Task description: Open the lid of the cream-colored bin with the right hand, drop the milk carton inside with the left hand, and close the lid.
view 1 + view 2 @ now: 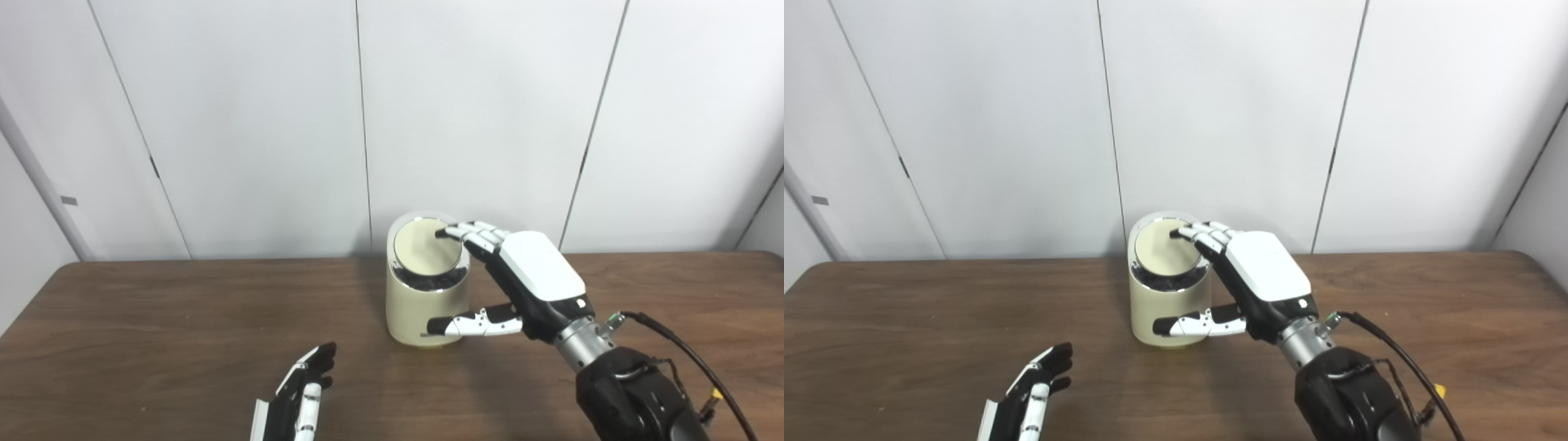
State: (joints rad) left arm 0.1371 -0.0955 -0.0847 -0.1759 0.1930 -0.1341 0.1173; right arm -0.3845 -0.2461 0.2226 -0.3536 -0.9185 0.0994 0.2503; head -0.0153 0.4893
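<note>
The right hand (527, 275) is reaching over the cream-colored bin (427, 300), which is standing upright on the brown table (153, 318) toward its far edge, close to the white wall panels (245, 122) behind. Its fingers (468, 233) are stretching out flat with the dark tips lying on the right part of the round lid (422, 246), while the thumb (474, 323) is pointing along the front of the bin's lower wall, so the hand is spread rather than clenched and is gripping nothing. The lid is sitting still, flush in the bin's slanted top, and a shiny dark band of trim is showing just under its near edge. Nearer to me and to the left of that hand, the left hand (303, 395) is hanging low over the tabletop with its fingers loosely apart and empty, well apart from the bin. A black cable (686, 355) is trailing from the right wrist. I am seeing no milk carton on the table, and I cannot tell what is inside the bin.
</note>
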